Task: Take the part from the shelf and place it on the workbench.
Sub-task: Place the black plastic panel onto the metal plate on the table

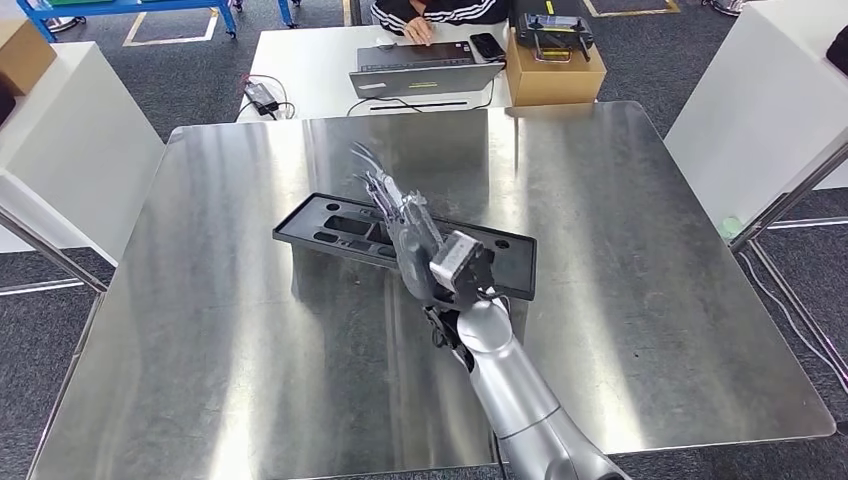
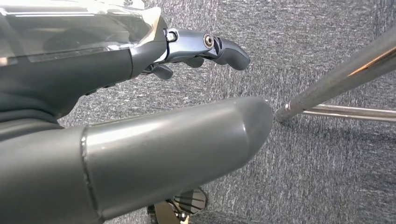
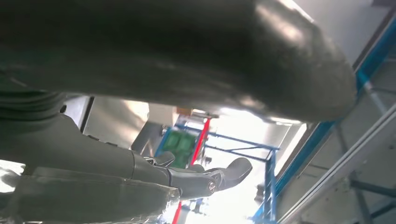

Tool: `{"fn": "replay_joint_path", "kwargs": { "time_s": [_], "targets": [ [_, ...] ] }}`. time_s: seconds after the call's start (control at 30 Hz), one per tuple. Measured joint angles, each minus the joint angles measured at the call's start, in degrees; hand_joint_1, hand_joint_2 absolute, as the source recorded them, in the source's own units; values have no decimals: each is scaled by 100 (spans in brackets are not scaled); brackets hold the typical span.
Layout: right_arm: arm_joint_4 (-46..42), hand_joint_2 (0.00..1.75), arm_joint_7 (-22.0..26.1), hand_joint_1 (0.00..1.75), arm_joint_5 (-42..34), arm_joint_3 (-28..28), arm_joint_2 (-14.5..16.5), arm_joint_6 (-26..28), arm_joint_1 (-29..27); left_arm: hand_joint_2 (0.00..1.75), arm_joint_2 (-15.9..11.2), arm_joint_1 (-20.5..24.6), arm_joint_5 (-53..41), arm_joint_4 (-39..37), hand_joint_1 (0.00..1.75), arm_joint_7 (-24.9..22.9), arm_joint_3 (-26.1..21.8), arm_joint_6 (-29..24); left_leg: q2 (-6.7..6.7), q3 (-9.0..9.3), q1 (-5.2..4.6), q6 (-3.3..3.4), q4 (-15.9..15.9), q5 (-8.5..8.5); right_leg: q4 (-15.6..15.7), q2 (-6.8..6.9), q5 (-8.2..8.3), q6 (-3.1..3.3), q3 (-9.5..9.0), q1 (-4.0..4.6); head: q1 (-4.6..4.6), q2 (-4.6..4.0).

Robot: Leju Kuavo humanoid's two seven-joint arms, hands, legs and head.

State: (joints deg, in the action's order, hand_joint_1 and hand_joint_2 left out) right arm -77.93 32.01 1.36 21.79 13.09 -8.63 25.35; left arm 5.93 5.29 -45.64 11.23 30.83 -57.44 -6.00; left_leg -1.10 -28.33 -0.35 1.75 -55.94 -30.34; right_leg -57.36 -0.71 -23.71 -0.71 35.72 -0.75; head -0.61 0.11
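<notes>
The part is a long black moulded tray [image 1: 325,226] with several recesses. It lies flat, slightly angled, near the middle of the steel workbench [image 1: 640,300]. My right arm reaches in from the near edge, and my right hand [image 1: 412,238] hovers over the tray's middle with its fingers stretched forward and apart, holding nothing. The hand and wrist hide the tray's centre. In the right wrist view the thick thumb [image 3: 196,70] and the dark fingers [image 3: 219,175] stand well apart. My left hand [image 2: 154,140] hangs over grey carpet, with fingers [image 2: 224,50] spread and nothing in it.
Beyond the workbench's far edge stands a white desk with a laptop [image 1: 420,72], a phone and a cardboard box [image 1: 555,68]; a person sits there. White tables flank both sides. A slanted metal pole [image 1: 790,195] rises at the right. Chrome legs [image 2: 341,65] cross the carpet near my left hand.
</notes>
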Motion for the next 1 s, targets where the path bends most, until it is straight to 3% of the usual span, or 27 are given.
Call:
{"fn": "replay_joint_path", "kwargs": {
  "time_s": [0.2,0.37,0.77,1.0],
  "targets": [
    [-819,0,223,0,-334,78,-217,-485,-704,0,-6,-4,-5,0,0,-22,-80,-12,-1,1,0,1,0,-1,1,0,-1,0,-2,0,0,0],
    [-1139,0,362,0,-287,123,-387,-514,-1102,0,-9,-4,7,0,0,-78,-123,-43,0,0,0,2,0,-2,1,0,-1,-1,-2,0,0,0],
    [-1158,0,398,0,-236,123,-535,-463,-1186,0,-8,-4,7,0,0,-99,-199,-74,1,2,0,2,0,-2,1,0,-1,0,-3,0,0,0],
    [-1158,0,398,0,-367,111,-544,-492,-1212,0,-19,-5,-12,0,0,-98,-219,-68,0,-20,-7,59,-67,-36,11,0,12,-26,-8,-25,0,0]
  ]
}}
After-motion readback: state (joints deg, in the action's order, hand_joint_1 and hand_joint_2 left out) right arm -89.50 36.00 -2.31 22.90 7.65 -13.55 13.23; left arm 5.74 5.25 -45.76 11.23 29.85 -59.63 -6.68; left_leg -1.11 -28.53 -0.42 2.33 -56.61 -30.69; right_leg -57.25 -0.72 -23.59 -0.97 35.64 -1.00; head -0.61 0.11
